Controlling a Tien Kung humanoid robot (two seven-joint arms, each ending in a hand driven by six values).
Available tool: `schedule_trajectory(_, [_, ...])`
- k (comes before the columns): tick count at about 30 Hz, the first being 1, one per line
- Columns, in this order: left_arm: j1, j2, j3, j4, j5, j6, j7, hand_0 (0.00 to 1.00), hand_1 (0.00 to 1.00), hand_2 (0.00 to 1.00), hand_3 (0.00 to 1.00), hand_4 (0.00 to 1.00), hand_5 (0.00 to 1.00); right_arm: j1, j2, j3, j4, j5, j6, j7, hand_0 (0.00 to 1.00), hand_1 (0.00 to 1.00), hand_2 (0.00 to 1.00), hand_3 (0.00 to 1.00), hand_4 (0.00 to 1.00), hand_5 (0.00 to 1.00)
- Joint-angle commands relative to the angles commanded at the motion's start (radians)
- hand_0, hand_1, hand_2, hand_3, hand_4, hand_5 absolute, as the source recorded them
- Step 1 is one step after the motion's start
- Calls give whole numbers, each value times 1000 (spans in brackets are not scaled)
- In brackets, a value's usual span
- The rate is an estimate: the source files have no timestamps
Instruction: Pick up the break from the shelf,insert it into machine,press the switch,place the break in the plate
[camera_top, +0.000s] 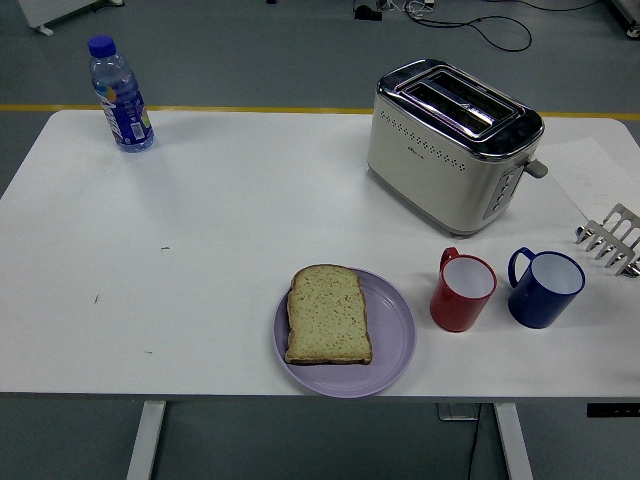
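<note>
Bread (327, 314) lies flat on the near plate (396, 345), toaster (452, 143) far right; neither hand shows, so finger state unknown; nothing seems left but keeping clear.

On the bench (200, 250), the bread slice (327, 314) lay on the plate (395, 340) near the front edge. Two mugs (462, 291) (545, 287) stood to its right (side by side), the toaster (450, 143) behind them, a rack (612, 238) at the right edge, a bottle (119, 95) far back left.
</note>
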Motion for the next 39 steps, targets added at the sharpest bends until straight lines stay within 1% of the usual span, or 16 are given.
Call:
schedule_trajectory(4, [4,0,-11,0,21,-5,1,595,453,441,548,283,937,-6,22,6,-14,8,-3,4,674,638,675,637,542,214])
schedule_trajectory(14, [12,0,-18,0,40,-12,-1,596,453,446,548,282,938,-10,25,18,-21,17,-5,10,666,634,673,630,532,222])
schedule_trajectory(39, [-15,0,12,0,-9,-14,-11,597,456,452,547,280,943,7,37,17,-30,43,-9,7,666,630,669,620,521,245])
